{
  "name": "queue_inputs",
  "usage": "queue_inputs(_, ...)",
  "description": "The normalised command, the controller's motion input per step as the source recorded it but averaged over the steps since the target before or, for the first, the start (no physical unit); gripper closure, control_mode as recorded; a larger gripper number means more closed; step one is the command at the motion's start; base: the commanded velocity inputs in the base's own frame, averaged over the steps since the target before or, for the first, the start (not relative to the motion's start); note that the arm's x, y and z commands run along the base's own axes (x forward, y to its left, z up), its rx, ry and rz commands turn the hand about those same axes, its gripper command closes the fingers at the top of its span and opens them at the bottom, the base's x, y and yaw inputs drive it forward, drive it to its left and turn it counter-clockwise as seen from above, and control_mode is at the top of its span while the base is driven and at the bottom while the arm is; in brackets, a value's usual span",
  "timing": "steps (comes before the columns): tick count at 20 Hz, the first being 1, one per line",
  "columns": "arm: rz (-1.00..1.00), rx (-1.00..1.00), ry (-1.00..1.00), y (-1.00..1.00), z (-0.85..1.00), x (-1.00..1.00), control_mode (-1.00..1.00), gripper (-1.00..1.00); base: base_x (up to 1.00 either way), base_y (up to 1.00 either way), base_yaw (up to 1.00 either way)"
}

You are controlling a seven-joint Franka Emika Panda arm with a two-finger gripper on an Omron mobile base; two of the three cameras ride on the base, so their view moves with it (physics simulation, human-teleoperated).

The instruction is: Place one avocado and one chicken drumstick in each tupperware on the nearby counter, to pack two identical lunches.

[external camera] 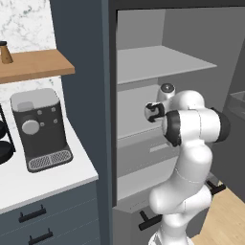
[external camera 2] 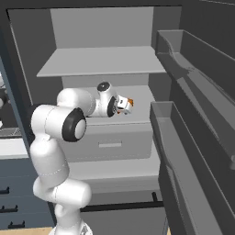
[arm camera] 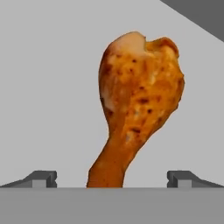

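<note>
In the left base view, the white arm [external camera: 189, 158] reaches into the open refrigerator [external camera: 158, 62], its wrist level with the middle shelf [external camera: 131, 107]; the counter [external camera: 43, 182] with the coffee machine [external camera: 40, 129] lies well apart to the left. In the right base view, the gripper [external camera 2: 123, 104] sits over the same shelf, and an orange patch of the chicken drumstick [external camera 2: 130, 102] shows just beyond its tip. In the hand view, the drumstick [arm camera: 138, 105] lies on the grey shelf floor directly ahead of the gripper [arm camera: 111, 179], centred between the two fingertips [arm camera: 41, 178], which stand wide apart and touch nothing. The drumstick's long axis runs roughly from bottom to top of the image: the narrow bone end points toward the gripper, and the thick meaty end points away, leaning slightly right.
</note>
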Motion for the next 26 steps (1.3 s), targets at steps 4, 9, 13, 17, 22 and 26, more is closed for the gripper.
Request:
queue_inputs(4, 0.0, 0.0, 0.05, 0.0, -0.16, 0.29, -1.0, -1.0, 0.0, 0.0, 0.0)
queue_inputs(9, 0.0, 0.0, 0.03, -0.01, -0.1, 0.27, -1.0, -1.0, 0.0, 0.0, 0.0)
queue_inputs(13, 0.0, 0.02, 0.09, -0.14, -0.27, 0.0, -1.0, 1.0, 0.0, 0.0, 0.0)
queue_inputs(17, 0.0, 0.03, 0.1, -0.07, -0.39, 0.0, -1.0, 1.0, 0.0, 0.0, 0.0)
queue_inputs(22, 0.0, 0.02, 0.01, -0.04, -0.4, -0.21, -1.0, 1.0, 0.0, 0.0, 0.0)
queue_inputs(26, 0.0, 0.0, 0.0, -0.11, -0.36, -0.45, -1.0, 1.0, 0.0, 0.0, 0.0)
